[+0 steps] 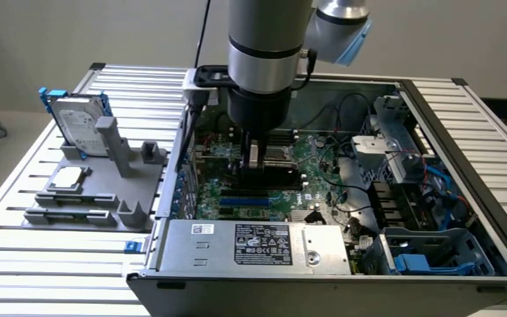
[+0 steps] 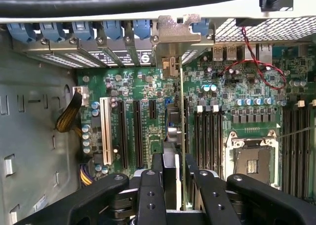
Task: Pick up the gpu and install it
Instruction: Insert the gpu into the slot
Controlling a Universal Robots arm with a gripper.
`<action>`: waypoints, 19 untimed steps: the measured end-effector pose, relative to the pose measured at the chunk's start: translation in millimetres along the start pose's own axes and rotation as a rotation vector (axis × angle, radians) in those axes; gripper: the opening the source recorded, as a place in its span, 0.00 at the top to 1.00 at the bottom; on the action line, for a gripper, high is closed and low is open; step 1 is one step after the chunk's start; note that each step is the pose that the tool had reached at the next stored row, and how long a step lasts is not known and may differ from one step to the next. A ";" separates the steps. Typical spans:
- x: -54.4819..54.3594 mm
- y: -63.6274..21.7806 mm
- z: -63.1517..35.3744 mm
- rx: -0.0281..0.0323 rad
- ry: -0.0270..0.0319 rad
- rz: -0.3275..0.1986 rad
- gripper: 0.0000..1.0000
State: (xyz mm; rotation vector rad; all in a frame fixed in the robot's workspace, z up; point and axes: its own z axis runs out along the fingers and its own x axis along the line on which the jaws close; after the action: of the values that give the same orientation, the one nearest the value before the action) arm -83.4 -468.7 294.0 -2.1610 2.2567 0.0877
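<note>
A robot arm reaches down into an open computer case [image 1: 465, 198] lying on a slatted metal table [image 1: 24, 277]. The tool [image 2: 173, 161] is narrowed to a slim gap and clamps the gpu [image 2: 180, 111] from both sides, its black fingers [image 2: 157, 163] pressed to the card's faces. The gpu stands on edge above the green motherboard [image 2: 247, 101], beside the long expansion slots [image 2: 137, 133], with its silver end bracket [image 2: 174, 29] at the case's rear wall among blue clips. In the exterior view the tool [image 1: 258, 162] holds the card [image 1: 271, 178] mid-case. The power supply [image 1: 253, 247] carries a black and white label, its print unreadable.
</note>
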 end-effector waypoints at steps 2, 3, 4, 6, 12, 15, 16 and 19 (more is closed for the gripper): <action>0.3 0.0 1.2 0.0000 -0.0001 0.001 0.71; 0.3 -0.1 1.8 0.0000 -0.0002 0.001 0.71; 0.4 -0.1 2.5 0.0000 -0.0001 0.001 0.71; 0.5 -0.2 3.8 0.0000 -0.0001 0.002 0.71; 0.8 -0.3 9.6 0.0000 0.0000 0.002 0.71; 0.9 -0.2 12.7 0.0000 -0.0001 0.002 0.71; 1.0 -0.1 13.6 0.0000 -0.0001 0.002 0.71; 1.1 0.6 16.2 0.0000 -0.0002 0.002 0.71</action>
State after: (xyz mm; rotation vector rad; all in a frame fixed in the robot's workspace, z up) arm -84.5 -469.0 277.8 -2.1584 2.2590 0.0879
